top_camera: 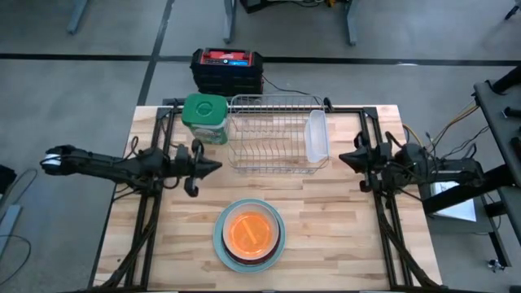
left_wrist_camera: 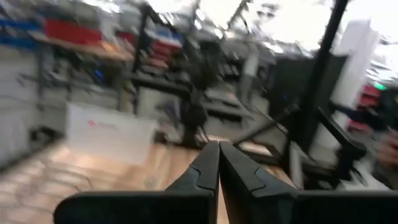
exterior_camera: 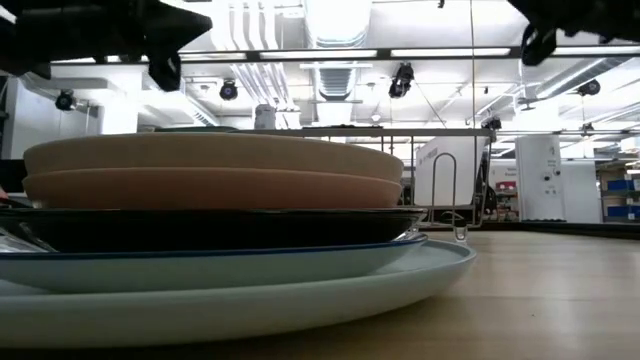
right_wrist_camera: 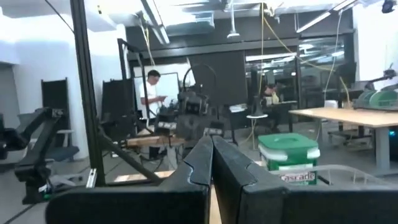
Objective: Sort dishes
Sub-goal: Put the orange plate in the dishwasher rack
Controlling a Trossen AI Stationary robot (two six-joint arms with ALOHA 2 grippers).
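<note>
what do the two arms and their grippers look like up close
Both arms are dark, slender and jointed, with black cables along them. The left arm has a white end at its base; the right arm trails thin coloured wires. The left gripper and right gripper have matte black, wedge-shaped jaws tapering to points.

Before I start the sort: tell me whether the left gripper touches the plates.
Apart. In the high view the left gripper sits shut beside the rack, with bare table between it and the plates.
</note>
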